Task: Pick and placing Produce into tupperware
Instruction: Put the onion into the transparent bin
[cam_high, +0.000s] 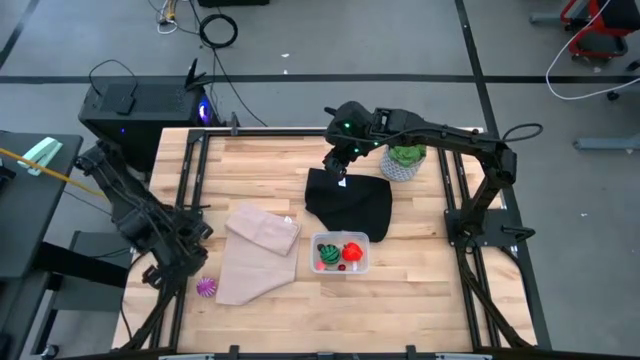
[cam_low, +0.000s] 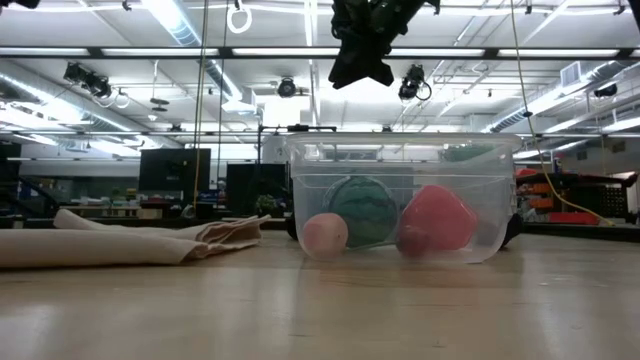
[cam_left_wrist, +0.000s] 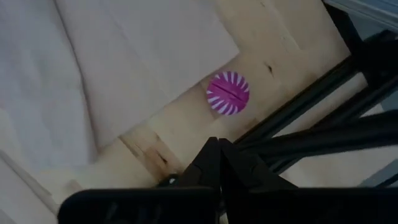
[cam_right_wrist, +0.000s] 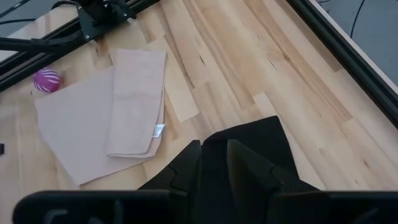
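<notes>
Tupperware (cam_high: 341, 253), one clear rectangular box, sits on the wooden worktop (cam_high: 420, 270) just in front of one black cloth (cam_high: 350, 203) and beside one beige cloth (cam_high: 256, 250). Several produce pieces are in view. Several lie inside the box: one dark-green striped ball (cam_high: 328, 256) and one red piece (cam_high: 351, 250), side by side, and smaller round ones. The low view also shows a small pale round shape (cam_low: 324, 235) at the box's front wall. Another piece, one purple-magenta ribbed ball (cam_high: 207, 287), rests on bare wood near the beige cloth's corner, well apart from the box. The left tool (cam_left_wrist: 219, 158) is clenched and empty, raised over the worktop's left edge, near the purple ball. The right tool (cam_high: 337, 160) hangs above the black cloth's far edge, its fingers (cam_right_wrist: 245, 165) slightly apart with nothing seen between them. One leafy plant in a pale pot (cam_high: 404, 160) stands just beside it.
</notes>
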